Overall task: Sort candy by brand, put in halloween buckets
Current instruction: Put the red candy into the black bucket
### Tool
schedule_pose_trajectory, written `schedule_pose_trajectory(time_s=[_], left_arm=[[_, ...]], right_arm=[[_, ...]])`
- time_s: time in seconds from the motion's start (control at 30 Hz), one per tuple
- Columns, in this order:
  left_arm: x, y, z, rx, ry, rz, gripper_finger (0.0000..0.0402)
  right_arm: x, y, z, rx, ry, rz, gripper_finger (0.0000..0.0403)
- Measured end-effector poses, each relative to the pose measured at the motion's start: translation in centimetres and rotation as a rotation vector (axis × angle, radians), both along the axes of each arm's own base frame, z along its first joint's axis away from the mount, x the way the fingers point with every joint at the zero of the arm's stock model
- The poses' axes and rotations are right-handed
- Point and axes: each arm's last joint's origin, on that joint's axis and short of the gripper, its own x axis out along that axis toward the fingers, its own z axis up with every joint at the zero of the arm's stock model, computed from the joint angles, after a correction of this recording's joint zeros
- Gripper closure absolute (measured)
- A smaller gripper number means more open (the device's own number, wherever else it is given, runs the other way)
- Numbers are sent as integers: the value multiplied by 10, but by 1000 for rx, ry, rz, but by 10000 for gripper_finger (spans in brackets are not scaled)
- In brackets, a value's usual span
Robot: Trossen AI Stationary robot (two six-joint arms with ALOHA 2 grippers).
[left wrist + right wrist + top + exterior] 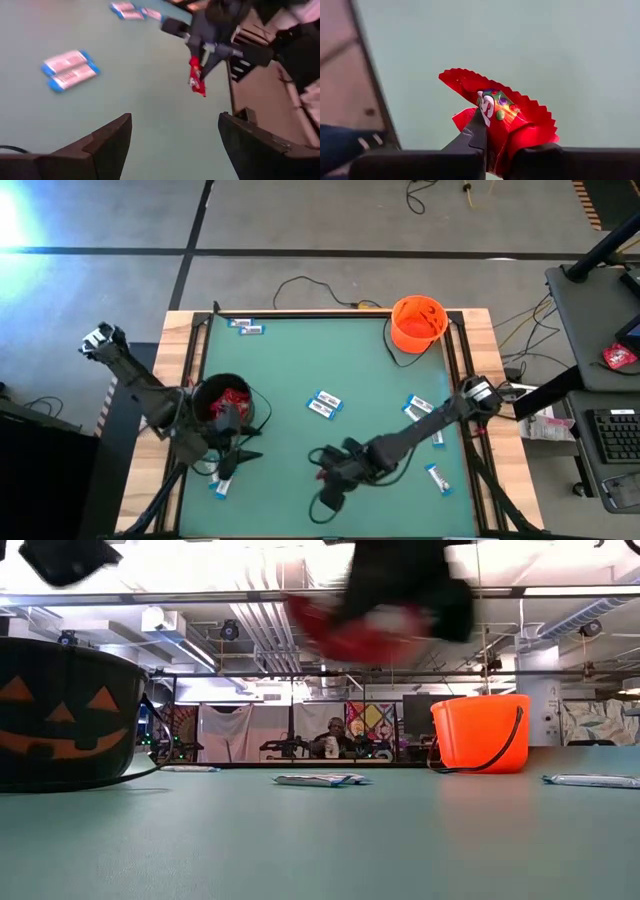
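Observation:
My right gripper (496,150) is shut on a shiny red candy packet (502,112) above the near middle of the table (325,472). In the low view the packet (362,635) is a blur high above the mat. My left gripper (175,132) is open and holds nothing; it sits just on the near side of the black bucket (228,402), which holds red packets. The orange bucket (417,322) stands at the far right corner. White-and-blue bars lie flat on the mat: a pair in the middle (325,404), a pair at the far left (245,327), others to the right (418,408). My right gripper pinches the red packet between its two fingers at one crumpled end (495,135). The fingers come from above, pointing down. The packet (196,80) hangs below them, lifted clear of the table, its crimped edges fanning out past the fingertips.
Another bar lies near my left gripper (220,485) and one at the near right (440,478). A raised black rim (195,340) frames the green mat. A black cable runs past the orange bucket (300,283). A person sits in the room far behind (335,735).

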Motion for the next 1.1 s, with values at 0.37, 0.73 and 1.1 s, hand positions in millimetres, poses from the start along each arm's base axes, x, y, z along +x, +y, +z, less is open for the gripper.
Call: schedule_pose_trajectory(time_s=[0.37, 0.73, 1.1], left_arm=[[38, -10, -13, 3, -67, -54, 111], [87, -10, -1, -16, -119, -136, 130], [108, -12, -19, -7, -126, -101, 195]], right_arm=[[16, -3, 17, -23, -244, 7, 384], [15, -8, 48, -167, -396, 82, 385], [16, -11, 47, -216, -405, 8, 385]])
